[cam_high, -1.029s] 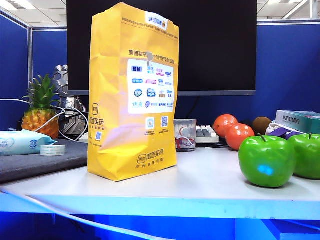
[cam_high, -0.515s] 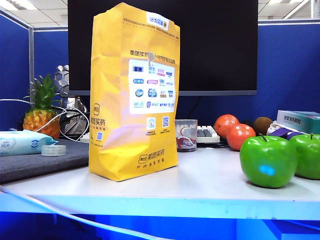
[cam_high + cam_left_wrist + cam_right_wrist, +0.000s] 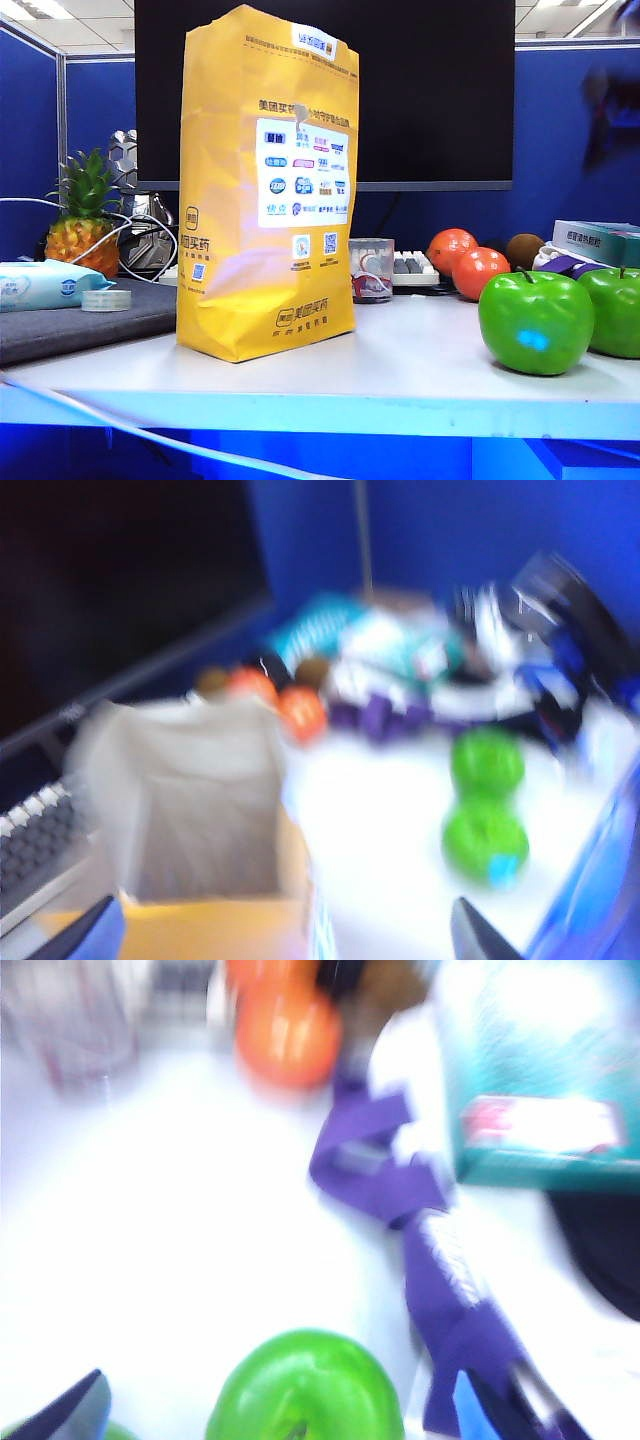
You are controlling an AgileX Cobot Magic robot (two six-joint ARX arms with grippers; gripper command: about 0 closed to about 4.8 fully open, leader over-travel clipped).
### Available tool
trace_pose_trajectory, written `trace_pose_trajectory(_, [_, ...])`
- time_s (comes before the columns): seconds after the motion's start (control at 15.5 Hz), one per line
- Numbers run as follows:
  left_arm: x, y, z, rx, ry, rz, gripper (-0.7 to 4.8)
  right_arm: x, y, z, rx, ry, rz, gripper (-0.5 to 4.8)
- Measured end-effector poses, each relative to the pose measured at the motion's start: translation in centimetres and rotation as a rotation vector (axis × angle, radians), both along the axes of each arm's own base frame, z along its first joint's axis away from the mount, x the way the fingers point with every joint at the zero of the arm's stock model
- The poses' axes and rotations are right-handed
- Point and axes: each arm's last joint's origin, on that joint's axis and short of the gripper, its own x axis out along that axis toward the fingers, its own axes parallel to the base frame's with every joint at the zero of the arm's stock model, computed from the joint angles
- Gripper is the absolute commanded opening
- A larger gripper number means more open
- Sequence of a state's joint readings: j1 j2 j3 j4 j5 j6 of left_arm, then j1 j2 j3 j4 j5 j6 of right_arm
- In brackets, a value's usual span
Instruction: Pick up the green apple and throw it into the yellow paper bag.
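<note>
The yellow paper bag (image 3: 265, 190) stands upright left of centre on the white table, and its open top (image 3: 190, 820) shows in the blurred left wrist view. Two green apples sit at the right. The green apple (image 3: 612, 312) (image 3: 487, 765) (image 3: 305, 1390) is the farther one, at the right edge; its twin (image 3: 535, 322) (image 3: 485, 840) carries a pale blue spot. My left gripper (image 3: 285, 945) hangs open high above the bag's near edge. My right gripper (image 3: 280, 1415) is open above the green apple, apart from it. A dark blur (image 3: 608, 110) at upper right is my right arm.
Behind the apples lie two oranges (image 3: 465, 260), a kiwi (image 3: 523, 248), a purple strap (image 3: 400, 1180) and a teal box (image 3: 600, 240). A clear cup (image 3: 370, 270) and a keyboard sit by the monitor. At the left are a pineapple (image 3: 82, 225), wipes and tape on a grey mat.
A dark blur of my right arm has come into the upper right of the exterior view. The bag and both apples have stayed put.
</note>
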State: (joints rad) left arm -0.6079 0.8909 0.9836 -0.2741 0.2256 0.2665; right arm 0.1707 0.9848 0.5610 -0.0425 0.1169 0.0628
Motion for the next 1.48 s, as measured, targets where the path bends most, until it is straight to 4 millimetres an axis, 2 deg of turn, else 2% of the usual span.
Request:
trace_pose_trajectory(0.06, [-1.1,-2.6,-0.5,0.101,-0.003,0.004,4.34,1.8,0.3,-0.1,-0.051,0.056,0.028,4.79])
trace_pose_trajectory(0.26, [-3.0,-7.0,-1.4,0.260,0.035,-0.040,4.34,2.3,0.2,-0.3,-0.150,0.112,0.023,4.79])
trace_pose_trajectory(0.32, [-3.7,-9.1,-1.6,0.305,0.061,-0.101,4.35,2.3,0.1,-0.2,-0.186,0.113,0.021,4.79])
trace_pose_trajectory(0.51, [-4.0,-11.6,-1.8,0.342,0.128,-0.203,4.35,2.2,-0.9,-0.5,-0.249,0.158,-0.005,4.79])
trace_pose_trajectory(0.64, [-3.8,-12.3,-1.0,0.296,0.141,-0.255,4.35,2.4,-1.7,-1.0,-0.220,0.191,-0.002,4.79])
trace_pose_trajectory(0.84, [-3.8,-12.3,-0.4,0.277,0.139,-0.269,4.35,2.9,-2.6,-1.9,-0.081,0.234,0.044,4.79])
trace_pose_trajectory(1.16, [-4.1,-12.3,-0.6,0.286,0.180,-0.353,4.36,4.0,-2.4,-3.7,-0.035,0.304,0.083,4.79])
trace_pose_trajectory(1.48, [-4.1,-12.1,-0.9,0.303,0.203,-0.419,4.35,5.4,-2.2,-4.8,-0.015,0.292,0.107,4.79])
